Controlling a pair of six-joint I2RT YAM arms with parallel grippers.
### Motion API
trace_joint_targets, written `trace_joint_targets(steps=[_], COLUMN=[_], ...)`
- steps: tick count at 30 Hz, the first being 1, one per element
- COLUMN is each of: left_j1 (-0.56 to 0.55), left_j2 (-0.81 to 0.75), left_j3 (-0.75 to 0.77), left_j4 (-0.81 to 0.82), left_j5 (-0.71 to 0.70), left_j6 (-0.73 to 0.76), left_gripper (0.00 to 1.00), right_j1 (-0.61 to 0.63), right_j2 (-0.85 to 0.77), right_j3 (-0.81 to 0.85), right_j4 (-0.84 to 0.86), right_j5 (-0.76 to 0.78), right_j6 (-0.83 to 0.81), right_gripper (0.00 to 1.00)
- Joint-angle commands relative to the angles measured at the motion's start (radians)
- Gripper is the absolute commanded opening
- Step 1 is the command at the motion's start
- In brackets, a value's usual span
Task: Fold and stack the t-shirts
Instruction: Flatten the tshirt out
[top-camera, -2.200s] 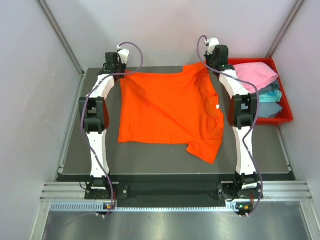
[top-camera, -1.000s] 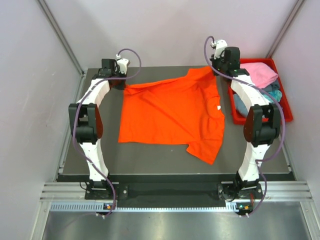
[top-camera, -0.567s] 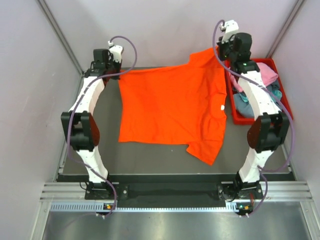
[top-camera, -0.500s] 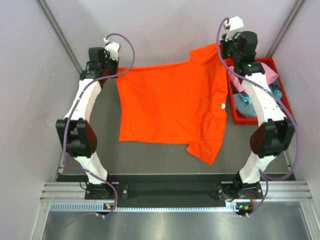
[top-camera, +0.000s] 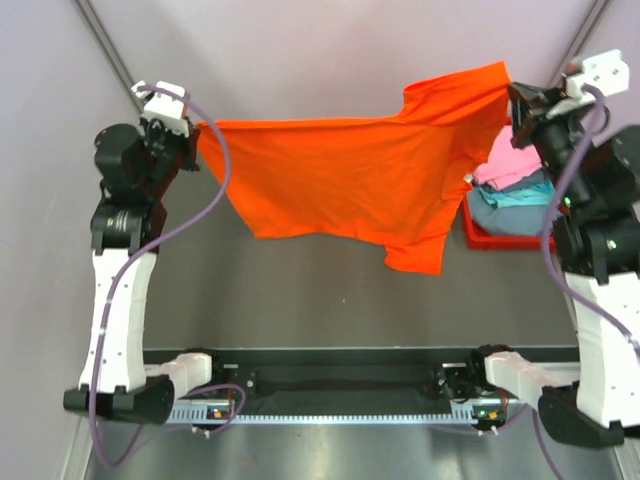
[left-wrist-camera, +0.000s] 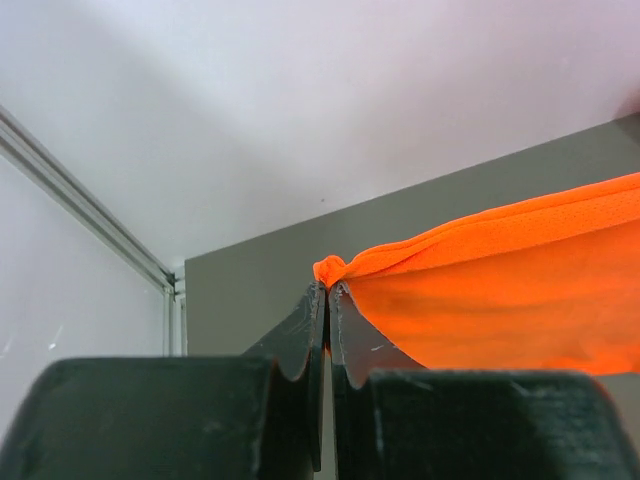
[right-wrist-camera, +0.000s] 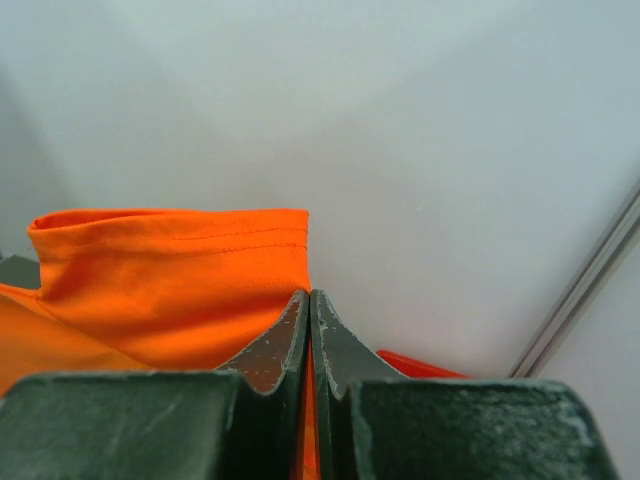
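Orange t-shirt (top-camera: 350, 170), one, pinched by my left gripper (left-wrist-camera: 327, 298) and right gripper (right-wrist-camera: 309, 300); three other t-shirts (top-camera: 512, 168) in one red bin (top-camera: 480, 238), desk's right edge.

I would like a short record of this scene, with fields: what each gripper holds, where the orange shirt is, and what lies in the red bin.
left gripper: shut on one corner of the orange t-shirt
right gripper: shut on the other end of the orange t-shirt
orange t-shirt: lifted, spread between both grippers, hanging over the table
red bin: at the right side; pink t-shirt on top, teal t-shirt and grey-blue t-shirt under it
folding: not yet done
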Motion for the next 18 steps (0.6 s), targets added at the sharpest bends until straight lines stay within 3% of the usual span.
trace_joint_targets(steps=[1,10,18], left_j1=[0.002,0.002,0.002], left_j2=[-0.110,-0.234,-0.231], left_j3=[0.009,0.116,0.216], left_j4=[-0.056,-0.120,-0.156], left_j5=[0.000,-0.021,-0.006], left_j6=[0.000,-0.015,-0.017], left_gripper=[0.00,0.00,0.00], right_j1=[0.009,0.001,-0.045], right_j2=[-0.087,-0.243,-0.207], right_j3=[0.032,0.131,0.243], right_j4=[-0.103,-0.228,-0.229], right_j5=[0.005,-0.010,-0.065], right_j6=[0.025,0.006,0.068], right_gripper=[0.00,0.00,0.00])
